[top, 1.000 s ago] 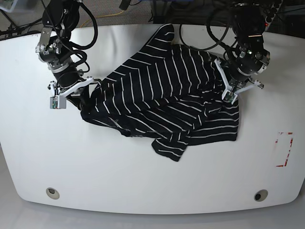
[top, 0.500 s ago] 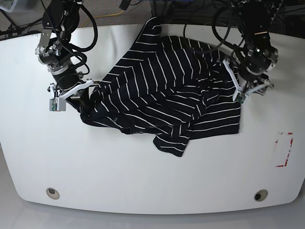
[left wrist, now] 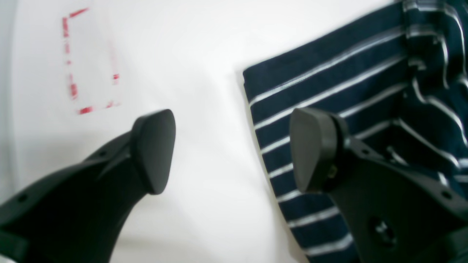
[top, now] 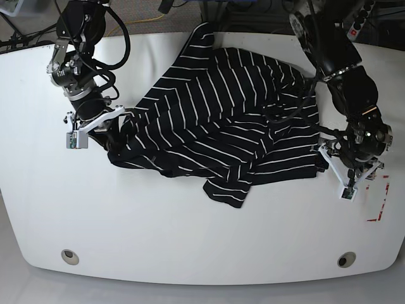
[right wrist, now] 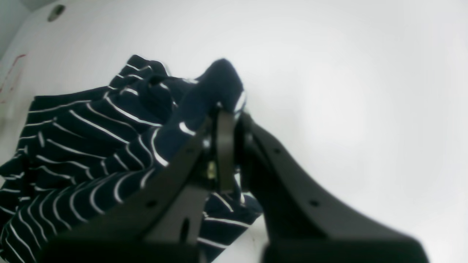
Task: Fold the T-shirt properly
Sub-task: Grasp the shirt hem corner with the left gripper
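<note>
The T-shirt (top: pixel 215 120), black with thin white stripes, lies crumpled across the middle of the white table (top: pixel 190 247). My right gripper (top: pixel 117 119) is at its left edge and is shut on a bunched fold of the fabric. The right wrist view shows that fold pinched between the fingers (right wrist: pixel 226 109), with the T-shirt (right wrist: pixel 84 146) trailing off to the left. My left gripper (top: pixel 357 182) hovers open just off the shirt's lower right corner. In the left wrist view, one of its fingers (left wrist: pixel 153 149) is over bare table and the other is over the T-shirt (left wrist: pixel 329 84) hem.
Red tape marks (top: pixel 378 197) outline a rectangle near the table's right edge and also show in the left wrist view as red tape marks (left wrist: pixel 87 62). Two round holes (top: pixel 69 256) (top: pixel 345 259) sit near the front edge. Cables hang behind the table.
My left gripper let go of the shirt's right side, opened, and swung down toward the front right, beside the lower right corner. The right gripper kept its hold and place.
</note>
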`<state>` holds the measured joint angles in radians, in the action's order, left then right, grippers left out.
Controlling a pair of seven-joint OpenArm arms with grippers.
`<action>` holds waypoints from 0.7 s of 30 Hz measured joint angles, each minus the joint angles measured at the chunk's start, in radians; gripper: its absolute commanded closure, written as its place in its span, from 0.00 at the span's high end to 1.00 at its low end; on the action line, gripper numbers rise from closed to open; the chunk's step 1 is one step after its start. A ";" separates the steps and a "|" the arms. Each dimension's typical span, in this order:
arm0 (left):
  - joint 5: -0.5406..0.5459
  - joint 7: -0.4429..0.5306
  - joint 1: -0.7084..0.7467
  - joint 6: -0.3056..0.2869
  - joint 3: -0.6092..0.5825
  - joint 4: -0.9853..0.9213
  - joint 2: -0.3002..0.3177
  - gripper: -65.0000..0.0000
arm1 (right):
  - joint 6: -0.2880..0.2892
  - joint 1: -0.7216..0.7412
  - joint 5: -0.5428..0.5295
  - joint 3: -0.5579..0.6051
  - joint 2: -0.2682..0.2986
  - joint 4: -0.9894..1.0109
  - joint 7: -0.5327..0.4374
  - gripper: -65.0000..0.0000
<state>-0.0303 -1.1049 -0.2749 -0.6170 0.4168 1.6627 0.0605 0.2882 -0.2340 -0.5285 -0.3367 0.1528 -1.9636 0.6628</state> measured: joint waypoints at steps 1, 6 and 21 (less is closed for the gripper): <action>-0.011 0.002 -0.021 0.021 0.007 -0.051 0.006 0.70 | -0.004 0.005 0.001 -0.002 0.000 0.000 0.000 0.00; -0.009 0.096 -0.075 0.032 0.006 -0.217 0.015 0.70 | -0.001 0.005 0.001 -0.002 -0.002 0.000 0.000 0.00; 0.000 0.261 -0.161 0.032 0.003 -0.571 0.035 0.71 | -0.003 0.005 0.001 -0.003 0.000 0.001 0.000 0.00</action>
<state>-0.0303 -0.8444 -0.4362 -0.5846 0.4198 1.0912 0.0956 0.2848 -0.2291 -0.5274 -0.3393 0.1524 -1.9625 0.6624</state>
